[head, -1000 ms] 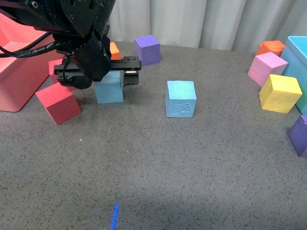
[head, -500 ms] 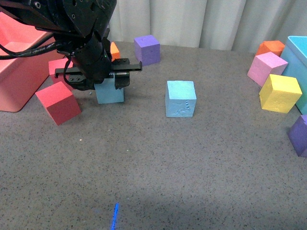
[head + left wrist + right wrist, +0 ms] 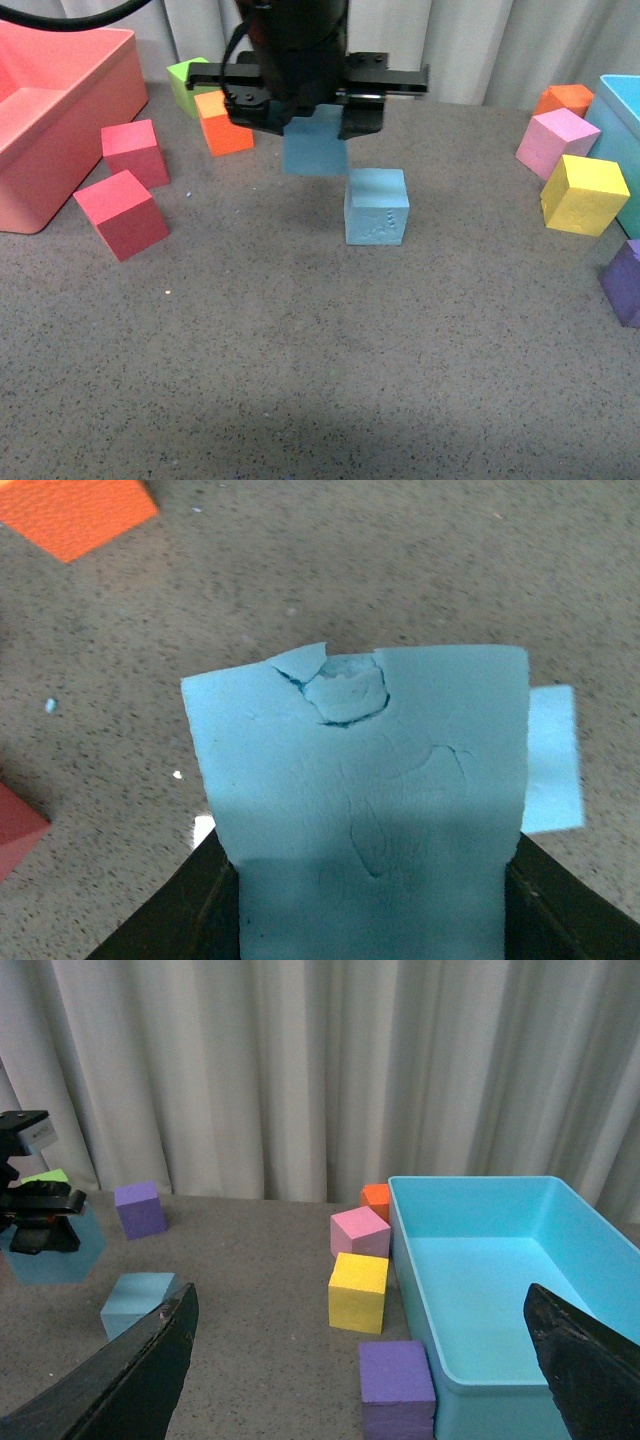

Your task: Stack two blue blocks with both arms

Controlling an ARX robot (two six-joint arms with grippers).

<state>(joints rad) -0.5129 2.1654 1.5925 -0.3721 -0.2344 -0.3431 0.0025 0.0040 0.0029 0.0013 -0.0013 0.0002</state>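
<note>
My left gripper (image 3: 313,122) is shut on a blue block (image 3: 315,150) and holds it in the air, just up-left of the second blue block (image 3: 376,207), which sits on the table with a scuffed front face. In the left wrist view the held block (image 3: 360,800) fills the space between the jaws, and the second block (image 3: 552,760) peeks out beyond it. My right gripper (image 3: 360,1380) is open and empty, far right of both blocks (image 3: 55,1250) (image 3: 135,1300). It is out of the front view.
A pink-red bin (image 3: 60,110) stands at the left with two red cubes (image 3: 120,212), an orange cube (image 3: 224,122) and a green cube (image 3: 190,80). At the right are a turquoise bin (image 3: 470,1182) and pink (image 3: 556,140), yellow (image 3: 583,193), orange (image 3: 565,98) and purple (image 3: 625,282) cubes.
My left gripper has lifted the blue block off the table and carried it right, close to the scuffed blue block.
</note>
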